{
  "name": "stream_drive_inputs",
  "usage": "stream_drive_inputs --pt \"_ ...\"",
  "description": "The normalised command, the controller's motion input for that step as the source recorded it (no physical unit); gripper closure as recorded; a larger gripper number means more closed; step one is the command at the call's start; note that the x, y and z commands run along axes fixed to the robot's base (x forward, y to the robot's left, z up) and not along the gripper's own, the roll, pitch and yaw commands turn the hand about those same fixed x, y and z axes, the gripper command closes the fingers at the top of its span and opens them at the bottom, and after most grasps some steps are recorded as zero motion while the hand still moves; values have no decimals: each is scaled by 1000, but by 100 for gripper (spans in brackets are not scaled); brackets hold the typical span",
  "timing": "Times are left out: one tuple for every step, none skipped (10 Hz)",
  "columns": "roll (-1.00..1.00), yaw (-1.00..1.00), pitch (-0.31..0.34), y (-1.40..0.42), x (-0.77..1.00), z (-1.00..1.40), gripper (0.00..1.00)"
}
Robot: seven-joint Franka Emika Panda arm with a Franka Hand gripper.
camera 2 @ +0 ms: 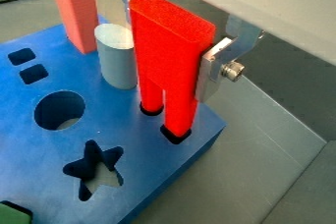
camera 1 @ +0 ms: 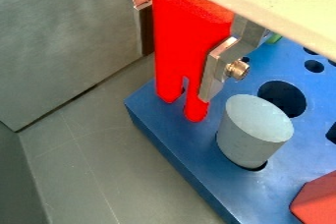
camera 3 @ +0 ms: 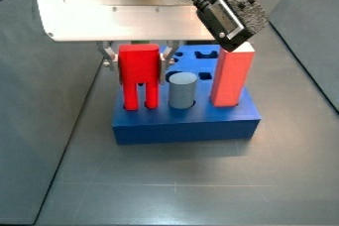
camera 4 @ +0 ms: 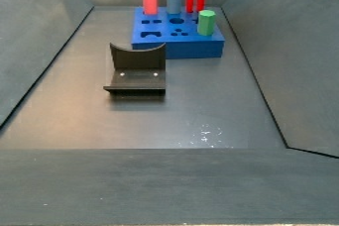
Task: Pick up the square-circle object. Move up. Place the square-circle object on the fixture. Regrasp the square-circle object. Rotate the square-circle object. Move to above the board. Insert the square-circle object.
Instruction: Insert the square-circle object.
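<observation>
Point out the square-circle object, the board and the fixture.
square-circle object (camera 2: 168, 56): a wrist view, its broad red face, beside the end effector (camera 2: 210, 66).
board (camera 3: 185, 123): a side view, its blue front wall.
fixture (camera 4: 137, 59): a side view, its upright back.

The pincer (camera 2: 197, 66) is standing over the board's (camera 3: 185, 129) corner, closed on the square-circle object (camera 3: 139, 76), whose two legs are at the mouths of two holes by the corner. Room beside it is being narrowed by a grey-blue cylinder (camera 3: 181, 90) just next to the red piece, and beyond that by a taller red-orange block (camera 3: 235, 76). In a side view a green peg (camera 4: 207, 22) is crowding the board's other edge. The fixture (camera 4: 135, 68) is standing near the board, apart from it. The floor (camera 4: 172, 121) in front of the fixture is lying open between the sloping walls.
</observation>
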Motion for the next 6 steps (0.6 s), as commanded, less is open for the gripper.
stream_drive_inputs --pt "60 0 39 89 103 -151 100" --pt "20 -9 27 69 94 -91 100" --pt "1 -74 1 14 17 -46 100" --pt "0 -80 17 60 0 0 100" --pt "7 -37 33 126 0 0 100" --pt "13 0 44 143 6 -3 100"
